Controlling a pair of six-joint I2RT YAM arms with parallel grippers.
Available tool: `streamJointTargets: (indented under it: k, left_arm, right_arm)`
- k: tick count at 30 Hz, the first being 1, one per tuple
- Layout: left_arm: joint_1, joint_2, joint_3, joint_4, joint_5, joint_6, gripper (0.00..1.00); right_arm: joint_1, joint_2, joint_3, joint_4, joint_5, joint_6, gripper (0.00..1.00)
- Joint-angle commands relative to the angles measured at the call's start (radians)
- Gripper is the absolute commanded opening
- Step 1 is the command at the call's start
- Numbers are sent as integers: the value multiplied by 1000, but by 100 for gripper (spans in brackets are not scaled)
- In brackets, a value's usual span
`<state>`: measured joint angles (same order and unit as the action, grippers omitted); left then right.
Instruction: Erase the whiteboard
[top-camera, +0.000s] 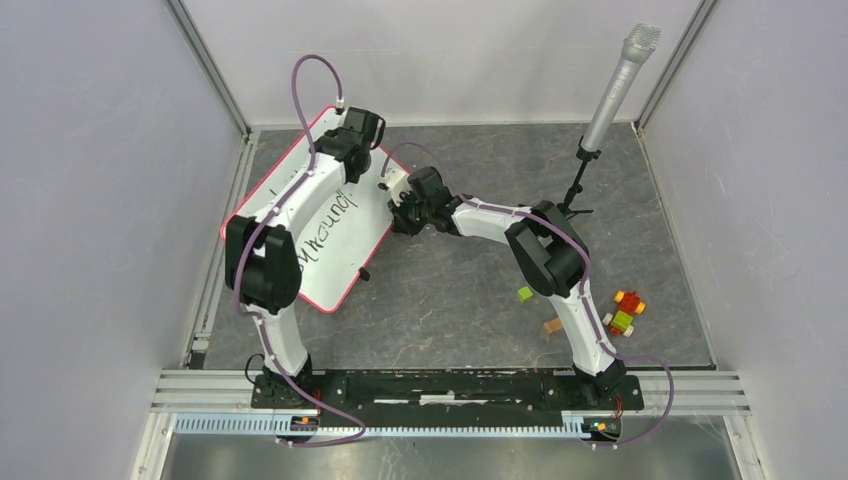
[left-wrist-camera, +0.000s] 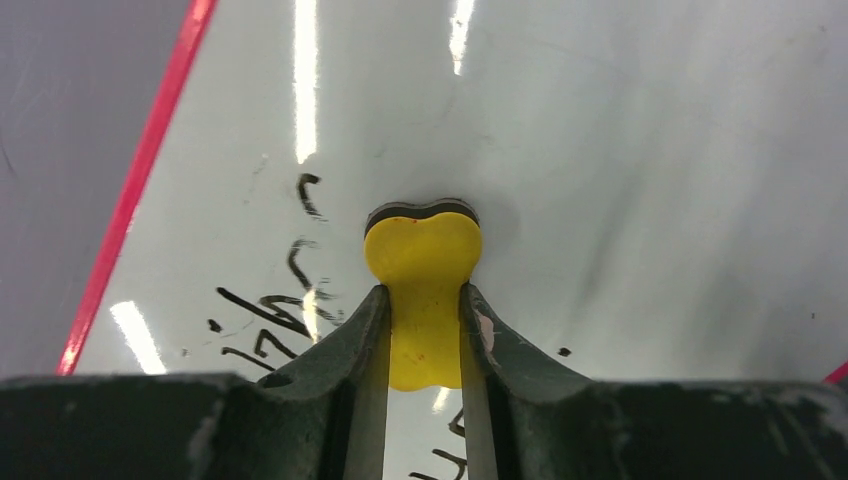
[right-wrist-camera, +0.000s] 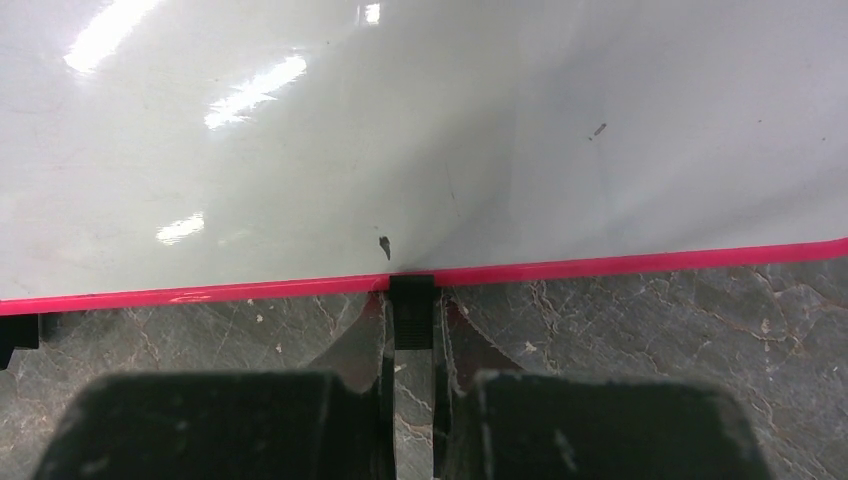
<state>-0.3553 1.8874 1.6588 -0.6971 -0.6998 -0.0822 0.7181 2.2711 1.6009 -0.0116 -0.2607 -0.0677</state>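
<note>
The whiteboard lies tilted at the table's back left, red-pink rimmed, with dark handwriting across its middle. My left gripper is at the board's far corner, shut on a yellow eraser whose dark felt end rests on the whiteboard. Handwriting lies just left of the eraser. My right gripper is at the board's right edge. In the right wrist view it is shut on a small black edge clip below the red rim.
A microphone on a stand rises at the back right. Small toy blocks, a green block and a wooden block lie near the right arm's base. Grey walls enclose the table on both sides.
</note>
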Motion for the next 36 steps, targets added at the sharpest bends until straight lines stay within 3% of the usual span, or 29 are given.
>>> streamJointTargets:
  k: [1, 12, 21, 28, 36]
  left_arm:
    - [105, -89, 20, 10, -51, -39, 30]
    - [137, -127, 11, 17, -12, -48, 30]
    - [113, -26, 102, -37, 78, -73, 26]
    - [58, 70, 167, -81, 67, -68, 26]
    - [44, 70, 173, -82, 111, -61, 28]
  right_arm:
    - [-11, 14, 5, -4, 59, 35, 0]
    - [-16, 22, 15, -15, 55, 41, 0]
    - [-17, 19, 21, -17, 54, 40, 0]
    - [-17, 22, 21, -18, 51, 43, 0]
    - [-18, 21, 17, -16, 47, 42, 0]
